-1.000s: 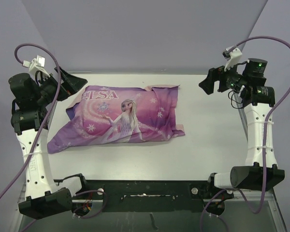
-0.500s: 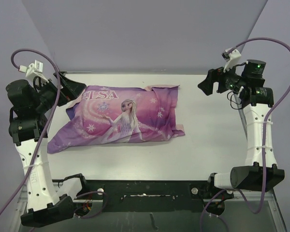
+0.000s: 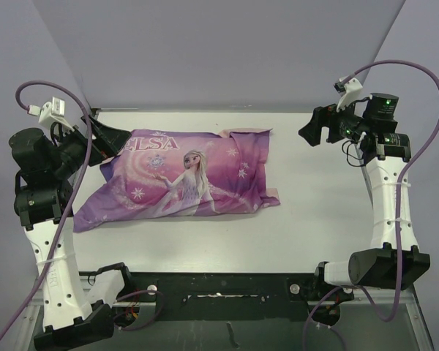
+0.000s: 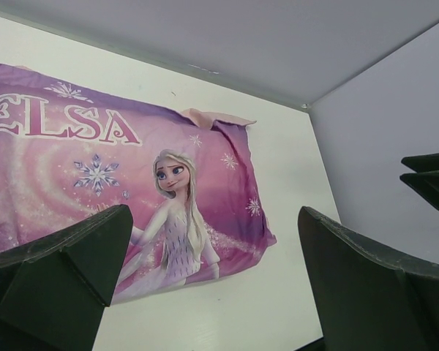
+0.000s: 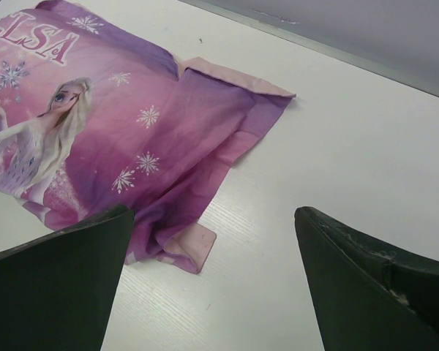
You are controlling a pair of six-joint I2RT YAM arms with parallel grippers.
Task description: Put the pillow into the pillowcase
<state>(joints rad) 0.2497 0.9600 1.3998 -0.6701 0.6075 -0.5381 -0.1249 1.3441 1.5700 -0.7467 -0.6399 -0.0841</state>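
Note:
The purple-pink pillowcase [image 3: 183, 175] with the "ELSA" print lies flat on the white table [image 3: 322, 219], left of centre, and its crumpled right end shows a pale pink lining. No pillow shows in any view. My left gripper [image 3: 111, 136] hovers open over the pillowcase's far left corner. In the left wrist view its jaws [image 4: 214, 219] stand wide above the pillowcase [image 4: 95, 168], holding nothing. My right gripper [image 3: 314, 126] hangs open over bare table, well right of the cloth. Its jaws [image 5: 214, 216] frame the pillowcase's folded right end [image 5: 168, 124].
Purple walls enclose the table at the back and on both sides. Purple cables loop above each arm. The right gripper's dark fingers [image 4: 432, 179] show at the right edge of the left wrist view. The arm bases and a black rail sit along the near edge.
The left arm has moved slightly toward the near edge. The right arm has barely shifted. The pillowcase lies as before.

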